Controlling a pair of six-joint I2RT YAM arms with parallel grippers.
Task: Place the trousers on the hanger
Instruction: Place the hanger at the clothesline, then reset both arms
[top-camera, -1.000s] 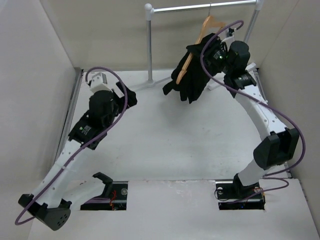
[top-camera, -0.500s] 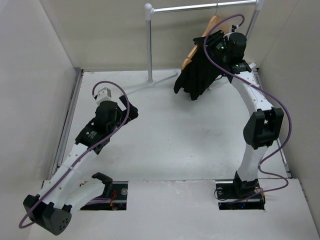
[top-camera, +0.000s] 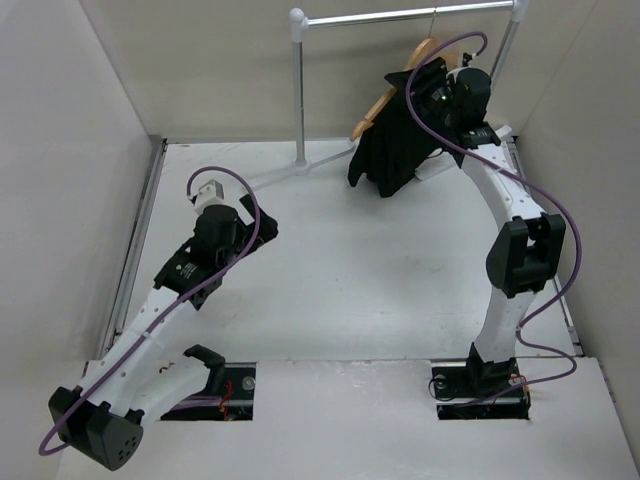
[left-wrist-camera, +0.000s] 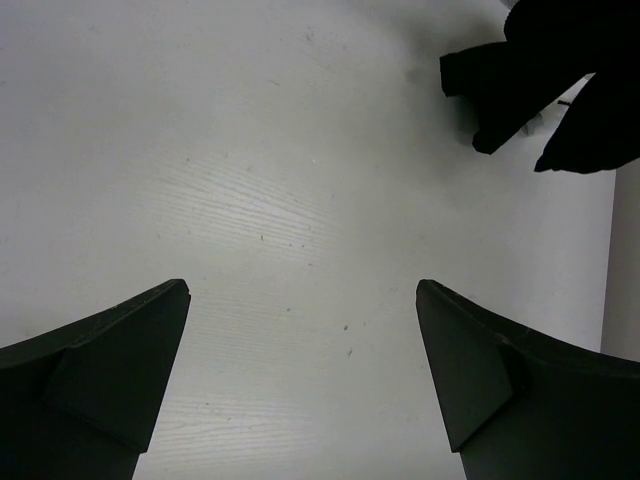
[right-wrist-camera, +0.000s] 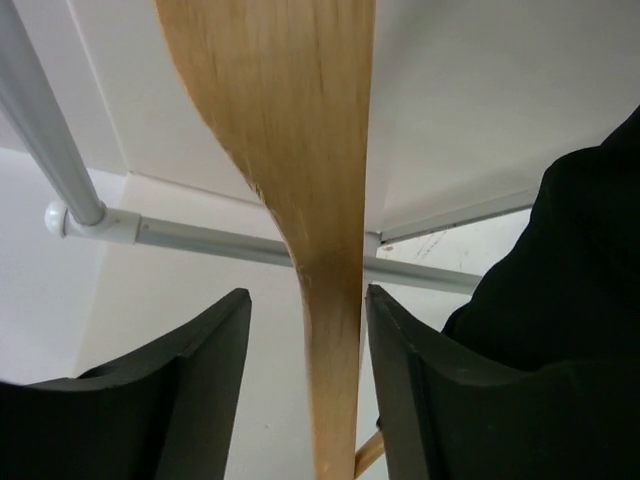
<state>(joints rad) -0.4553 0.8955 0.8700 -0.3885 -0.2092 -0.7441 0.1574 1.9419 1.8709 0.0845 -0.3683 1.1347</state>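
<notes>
My right fingers (right-wrist-camera: 305, 300) are up at the far right corner, beside the silver rail (top-camera: 400, 15), with the wooden arm of the hanger (right-wrist-camera: 290, 120) running between them. They stand slightly spread: the right finger lies against the wood, while a strip of pale background shows between the wood and the left finger, so I am not pinching it. The black trousers (top-camera: 395, 145) are draped over the hanger and hang in a dark bunch below it, above the back of the counter (top-camera: 330, 260). The hanger's hook reaches up to the rail, but I cannot tell whether it sits over the rail. My left fingers (left-wrist-camera: 302, 290) are spread wide over bare counter, holding nothing, well apart from the trousers.
</notes>
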